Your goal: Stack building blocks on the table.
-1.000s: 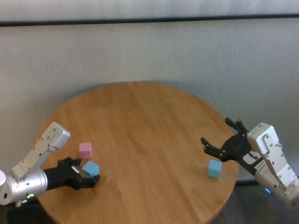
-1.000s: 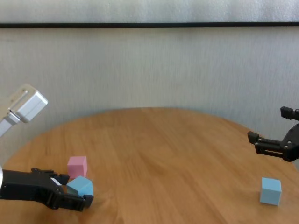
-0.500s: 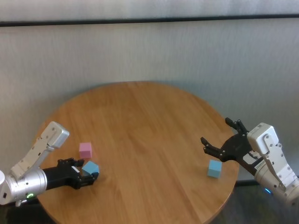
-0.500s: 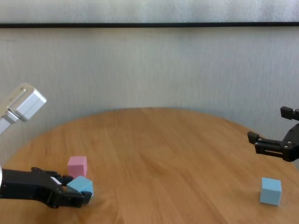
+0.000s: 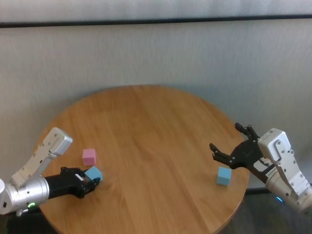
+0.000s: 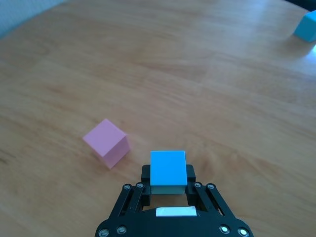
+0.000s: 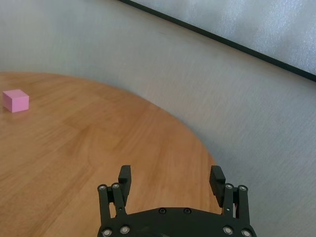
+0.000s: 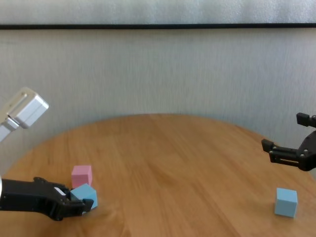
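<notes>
Looking down from the head view, the round wooden table carries three cubes. The left tool lies low near the table's left near edge, its black fingers closed against the sides of a light blue block. The pink block sits just beyond it, close but apart. On the right side the right tool hovers with its fingers spread wide, and the second light blue block rests on the table just nearer than it, untouched.

In the left wrist view, the left tool has its two fingers pressed on opposite sides of the light blue block, whose top face shows square-on. The pink block stands beside it, turned at an angle, with a clear strip of table between them. The second light blue block shows at the far corner of the view.

In the right wrist view, the right tool holds nothing, its fingers standing well apart above the table near its edge. The pink block is far off.

In the chest view, the left tool is clamped on the light blue block, which looks slightly tilted; whether it touches the table I cannot tell. The pink block stands right behind it. The right tool hangs spread above the table's right side, with the second light blue block below it, resting alone.
</notes>
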